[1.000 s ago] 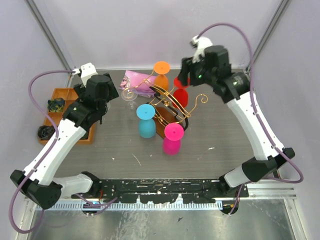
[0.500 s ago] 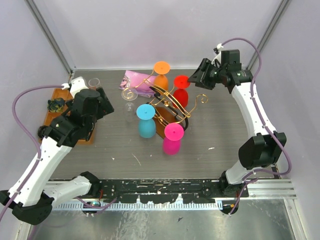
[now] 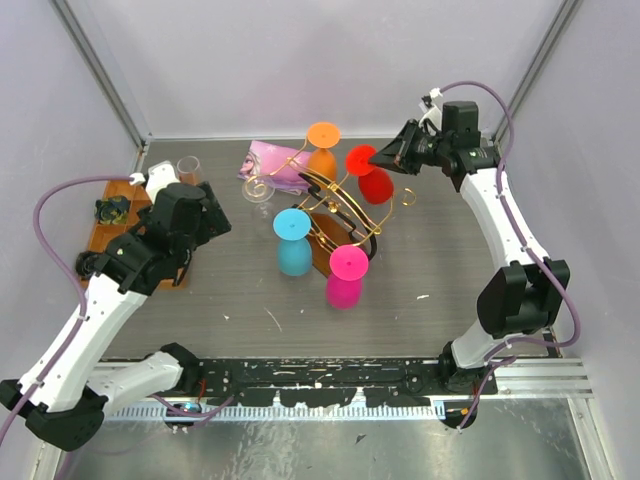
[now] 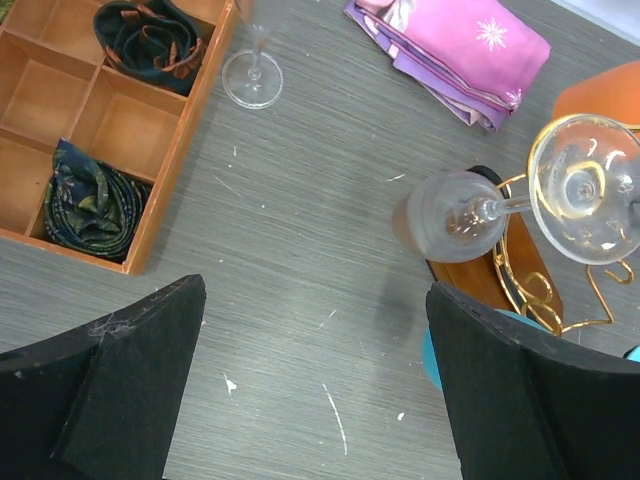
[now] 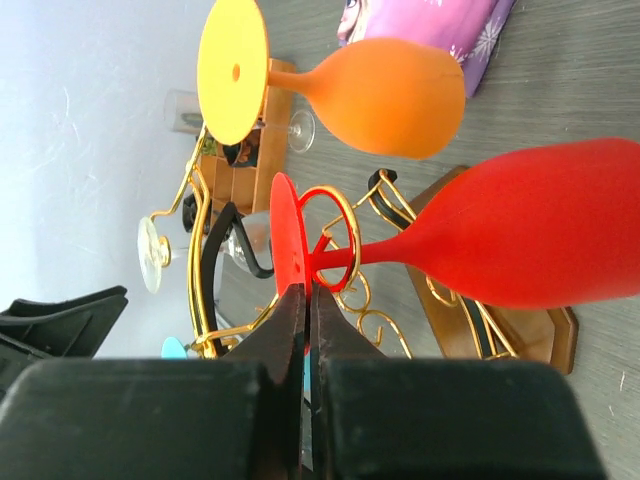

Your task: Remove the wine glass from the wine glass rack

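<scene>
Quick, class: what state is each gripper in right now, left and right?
Left gripper: open, holding nothing.
Right gripper: closed on the foot of the red wine glass.

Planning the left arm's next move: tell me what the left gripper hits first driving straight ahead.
Probably the bare table, in the gap between the orange tray and the clear wine glass hanging on the wine glass rack. The open left gripper frames nothing else, though depth is unclear.

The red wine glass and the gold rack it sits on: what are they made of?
Red wine glass: likely plastic or silicone; opaque, matte, no glassy shine. Gold scrolled wire rack: seemingly polished metal, thin and gleaming. Its brown oval base: looks like wood.
</scene>
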### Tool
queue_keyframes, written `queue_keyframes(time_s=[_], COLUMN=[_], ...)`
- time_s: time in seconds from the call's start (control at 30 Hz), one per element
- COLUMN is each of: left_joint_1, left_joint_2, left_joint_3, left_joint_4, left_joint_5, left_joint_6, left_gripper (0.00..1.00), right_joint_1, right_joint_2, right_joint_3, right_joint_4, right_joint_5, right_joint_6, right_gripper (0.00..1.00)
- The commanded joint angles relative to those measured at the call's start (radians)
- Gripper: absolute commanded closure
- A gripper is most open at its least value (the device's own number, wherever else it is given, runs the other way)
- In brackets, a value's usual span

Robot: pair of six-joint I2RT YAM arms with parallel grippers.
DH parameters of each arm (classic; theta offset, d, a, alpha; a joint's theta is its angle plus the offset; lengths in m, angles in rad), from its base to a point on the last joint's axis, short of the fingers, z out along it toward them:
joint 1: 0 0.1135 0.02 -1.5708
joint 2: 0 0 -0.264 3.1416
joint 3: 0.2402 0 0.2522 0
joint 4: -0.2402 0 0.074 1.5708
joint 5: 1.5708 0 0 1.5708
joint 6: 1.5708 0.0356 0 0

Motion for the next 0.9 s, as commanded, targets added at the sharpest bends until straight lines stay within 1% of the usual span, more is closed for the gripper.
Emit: queue_keyframes(time_s=[0.0, 0.17, 0.37, 0.63, 0.7, 0.87], left_joint_1=[-0.002, -0.002, -0.002, -0.002, -0.001, -0.002], left_joint_2=[-0.025, -0.037, -0.042, -0.038, -0.032, -0.027], left_joint_3=[-0.013, -0.021, -0.029, -0.049, -0.041, -0.036], left_joint_4=[-0.009, -0.002, -0.007, 0.007, 0.007, 0.013], left_joint_5=[0.013, 0.023, 0.043, 0.062, 0.061, 0.053], left_joint_6=[-0.009, -0.017, -0.032, -0.052, -0.052, -0.045], left_gripper=[0.01, 0.01, 0.01, 0.01, 0.01, 0.01], right_joint_1=[-0.01, -0.04, -0.056, -0.057, -0.047, -0.031], right_joint_2=[-0.046, -0.086, -0.055, 0.003, 0.01, -0.018], right_joint_3=[-0.012, -0.049, -0.028, 0.009, 0.028, 0.012], right_joint_4=[0.049, 0.122, 0.147, 0.29, 0.268, 0.218], right_joint_5=[-0.025, -0.044, -0.007, -0.107, -0.126, -0.171], right_joint_6=[0.018, 0.074, 0.096, 0.182, 0.163, 0.122], right_gripper=[0.99, 0.99, 0.99, 0.99, 0.99, 0.99])
